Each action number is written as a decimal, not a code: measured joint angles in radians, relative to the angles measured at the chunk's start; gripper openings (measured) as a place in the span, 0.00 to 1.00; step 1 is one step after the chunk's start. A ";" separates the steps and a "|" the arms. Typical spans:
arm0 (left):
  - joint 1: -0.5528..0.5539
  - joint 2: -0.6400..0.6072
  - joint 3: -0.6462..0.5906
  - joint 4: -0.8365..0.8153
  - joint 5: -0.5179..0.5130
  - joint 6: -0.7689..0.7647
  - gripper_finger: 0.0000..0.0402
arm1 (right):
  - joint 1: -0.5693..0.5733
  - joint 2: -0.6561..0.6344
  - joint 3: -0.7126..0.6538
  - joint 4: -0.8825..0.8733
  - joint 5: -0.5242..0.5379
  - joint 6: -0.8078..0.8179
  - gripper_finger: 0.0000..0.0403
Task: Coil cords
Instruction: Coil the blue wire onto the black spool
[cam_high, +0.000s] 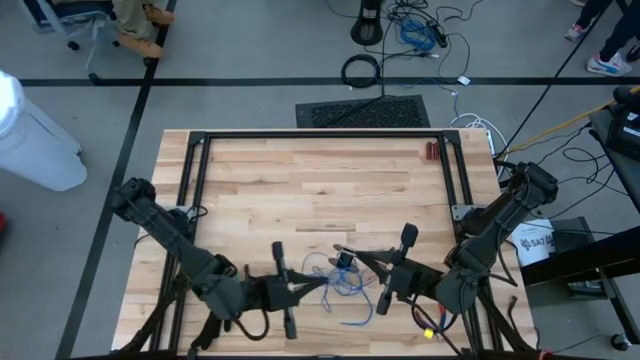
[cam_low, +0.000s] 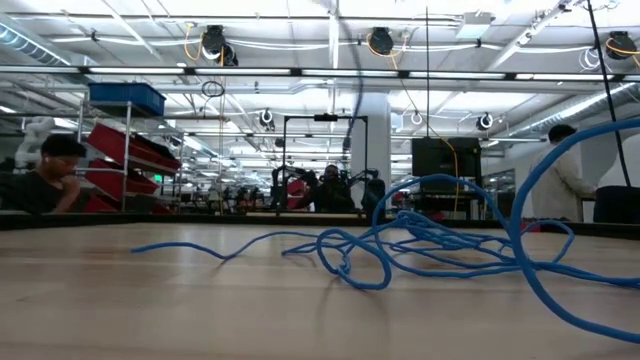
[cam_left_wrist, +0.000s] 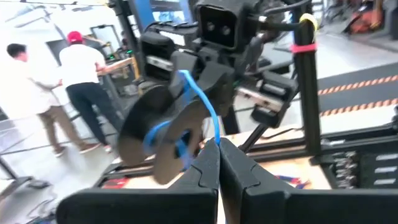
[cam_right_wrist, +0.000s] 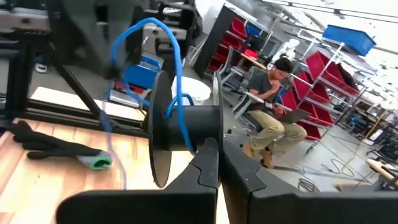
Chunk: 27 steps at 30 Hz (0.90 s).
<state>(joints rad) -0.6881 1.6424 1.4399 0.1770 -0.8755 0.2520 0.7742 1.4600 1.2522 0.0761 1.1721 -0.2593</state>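
A blue cord (cam_low: 420, 240) lies in loose tangled loops on the wooden table (cam_high: 300, 190), near its front edge (cam_high: 345, 292). One end of it is wound on a small black spool (cam_right_wrist: 186, 127), which is held above the table between my two arms. My right gripper (cam_right_wrist: 216, 149) is shut on the spool (cam_high: 345, 263). My left gripper (cam_left_wrist: 217, 149) faces it from the table's left side (cam_high: 312, 286) and is shut on a strand of the cord (cam_left_wrist: 208, 112) close to the spool (cam_left_wrist: 161, 134). The low view shows neither gripper. My left gripper pinches a single strand of the blue cord (cam_left_wrist: 215, 135) between its fingertips. The fingers are about level and come from the table's left. From the pinch the strand rises in a short curve onto the spool, clear of the table. My right gripper pinches the spool at the flange nearest to it (cam_right_wrist: 214, 118), by the hub. The fingers are level and come from the table's right; they hide the exact spot. The spool is lifted clear, its axis lying level, with cord turns on the hub (cam_right_wrist: 180, 109).
A black frame rail (cam_high: 320, 135) runs around the table's far part and sides. Red-handled pliers (cam_high: 432, 151) lie at the far right. A dark object with a green tip (cam_right_wrist: 62, 151) lies on the table beyond the spool. People are in the room beyond.
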 joint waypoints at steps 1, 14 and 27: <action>-0.008 -0.009 0.000 -0.020 -0.020 0.000 0.00 | 0.000 0.000 0.000 -0.001 0.000 -0.004 0.00; -0.032 -0.041 0.000 -0.246 -0.107 -0.003 0.00 | 0.000 0.000 0.000 0.002 -0.266 0.009 0.00; -0.032 -0.041 0.000 -0.301 -0.095 0.016 0.00 | 0.000 -0.015 0.000 0.048 -0.257 0.009 0.00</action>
<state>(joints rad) -0.7204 1.6016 1.4395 -0.1242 -0.9700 0.2676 0.7742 1.4449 1.2522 0.1241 0.9147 -0.2506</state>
